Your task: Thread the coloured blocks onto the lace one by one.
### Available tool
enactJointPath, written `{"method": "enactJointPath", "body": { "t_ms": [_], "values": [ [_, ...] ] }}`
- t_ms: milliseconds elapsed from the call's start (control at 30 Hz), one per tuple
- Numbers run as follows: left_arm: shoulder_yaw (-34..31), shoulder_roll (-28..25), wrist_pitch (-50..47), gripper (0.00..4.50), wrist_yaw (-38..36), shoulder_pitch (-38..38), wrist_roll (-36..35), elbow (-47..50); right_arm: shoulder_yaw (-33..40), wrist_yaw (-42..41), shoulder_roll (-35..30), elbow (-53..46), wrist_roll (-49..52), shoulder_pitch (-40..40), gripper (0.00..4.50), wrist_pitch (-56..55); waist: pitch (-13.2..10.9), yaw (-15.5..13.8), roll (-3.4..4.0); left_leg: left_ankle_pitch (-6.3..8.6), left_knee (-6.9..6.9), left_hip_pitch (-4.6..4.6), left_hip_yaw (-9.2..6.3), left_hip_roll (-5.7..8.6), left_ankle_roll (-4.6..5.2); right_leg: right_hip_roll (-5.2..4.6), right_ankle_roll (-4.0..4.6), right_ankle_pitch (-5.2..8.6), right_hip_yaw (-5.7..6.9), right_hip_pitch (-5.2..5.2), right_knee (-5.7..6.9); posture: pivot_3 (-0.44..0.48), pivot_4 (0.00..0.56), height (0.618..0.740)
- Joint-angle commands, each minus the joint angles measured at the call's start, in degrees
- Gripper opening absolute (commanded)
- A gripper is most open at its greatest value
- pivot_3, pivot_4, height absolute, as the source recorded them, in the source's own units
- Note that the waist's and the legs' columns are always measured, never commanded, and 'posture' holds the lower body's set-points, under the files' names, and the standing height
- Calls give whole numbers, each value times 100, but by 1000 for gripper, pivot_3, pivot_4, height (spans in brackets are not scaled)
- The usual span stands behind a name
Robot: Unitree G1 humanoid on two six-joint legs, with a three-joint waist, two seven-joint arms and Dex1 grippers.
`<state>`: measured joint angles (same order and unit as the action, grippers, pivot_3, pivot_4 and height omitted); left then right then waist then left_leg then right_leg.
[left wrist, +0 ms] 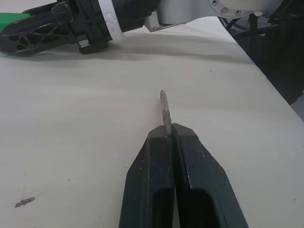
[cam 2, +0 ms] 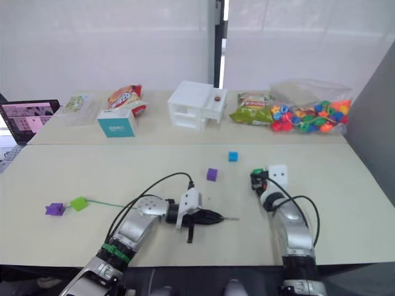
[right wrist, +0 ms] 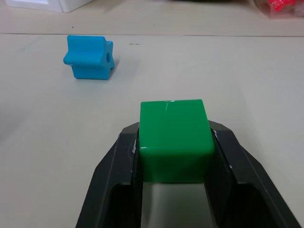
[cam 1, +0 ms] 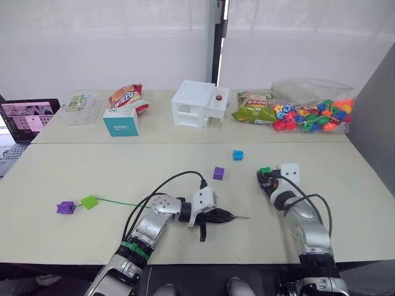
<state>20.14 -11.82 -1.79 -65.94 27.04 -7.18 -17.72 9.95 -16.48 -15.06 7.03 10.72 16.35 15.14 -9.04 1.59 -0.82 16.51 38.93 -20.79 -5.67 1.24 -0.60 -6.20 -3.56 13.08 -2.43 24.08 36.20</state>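
Observation:
My left gripper lies low over the table's front middle, shut on the lace just behind its stiff grey tip, which sticks out towards the right. The green lace trails left to a lime green block and a purple block at its far end. To the right, my right gripper is shut on a darker green block, held just above the table. A second purple block and a blue block lie loose on the table beyond the grippers.
Along the back of the table stand a white box house, a teal carton, snack bags, a clear container and a bag of bright beads. A laptop sits at the far left.

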Motion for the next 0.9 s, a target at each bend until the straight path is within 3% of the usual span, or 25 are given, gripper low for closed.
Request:
{"method": "enactJointPath", "body": {
  "t_ms": [33, 200, 433, 833, 900],
  "values": [
    [10, 62, -46, 0, 53, -72, -77, 59, 169, -114, -160, -1208, 360, -574, 1183, 494, 1, -30, 2, 0, -1, -3, 0, 0, 0, 0, 0, 0, 0, 2, -1, 0, 150, 740],
    [21, 52, 65, 0, -43, -35, -60, -70, 124, -77, -134, -2971, 740, -1808, 1183, 1155, 5, -52, 8, 2, 0, -5, 1, 0, 3, 0, -1, 1, -1, 2, -4, 0, 150, 740],
    [-12, -14, 240, 0, -154, 109, -11, -349, -99, 94, 118, -3945, 757, -2984, 1183, 1352, 9, -58, 15, 2, -1, 10, 4, 0, 4, 1, -3, 2, -2, -12, -4, 0, 150, 740],
    [27, -10, 432, 0, -271, 224, 39, -570, -402, 536, 622, -4303, 822, -3319, 1183, 1863, 9, -54, 15, 2, -5, 31, 4, -3, 4, 3, -2, 4, -2, -31, -6, 0, 150, 740],
    [34, 2, 446, 0, -270, 236, 43, -587, -390, 559, 638, -4304, 864, -3310, 2253, 1894, 9, -55, 15, 3, -8, 48, 3, -4, 5, 3, -3, 5, -1, -50, -12, 0, 150, 740]
  ]
}}
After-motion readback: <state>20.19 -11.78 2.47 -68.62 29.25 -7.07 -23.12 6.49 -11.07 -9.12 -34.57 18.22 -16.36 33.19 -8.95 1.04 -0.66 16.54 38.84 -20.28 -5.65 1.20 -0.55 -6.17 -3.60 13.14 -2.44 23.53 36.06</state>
